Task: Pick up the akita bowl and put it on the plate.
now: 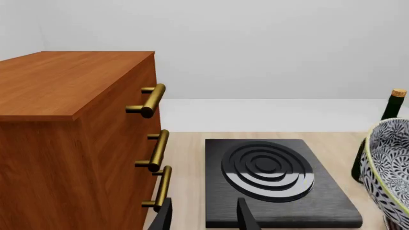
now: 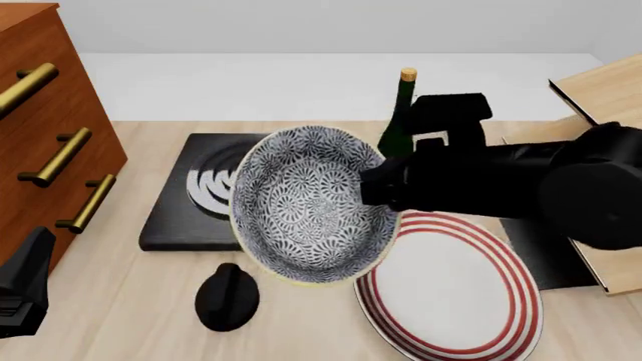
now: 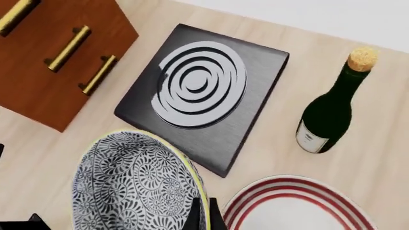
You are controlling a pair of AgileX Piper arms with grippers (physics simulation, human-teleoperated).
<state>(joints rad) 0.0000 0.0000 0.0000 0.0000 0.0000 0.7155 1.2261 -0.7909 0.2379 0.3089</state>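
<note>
Bowl (image 2: 313, 204) hangs tilted above the tabletop, left of the plate (image 2: 452, 289), pinched at its rim by your right gripper (image 3: 204, 211) (thin hold); swinging fast could slip it.

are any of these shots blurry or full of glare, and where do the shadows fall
Front view: the right claw and akita bowl look slightly soft. Both wrist views are sharp, no glare; in the left wrist view, a shadow crosses the stove rings.

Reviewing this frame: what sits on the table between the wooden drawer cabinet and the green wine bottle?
The black square stove with grey rings lies between the wooden drawer cabinet and the green wine bottle, clearest in the right wrist view.
</note>
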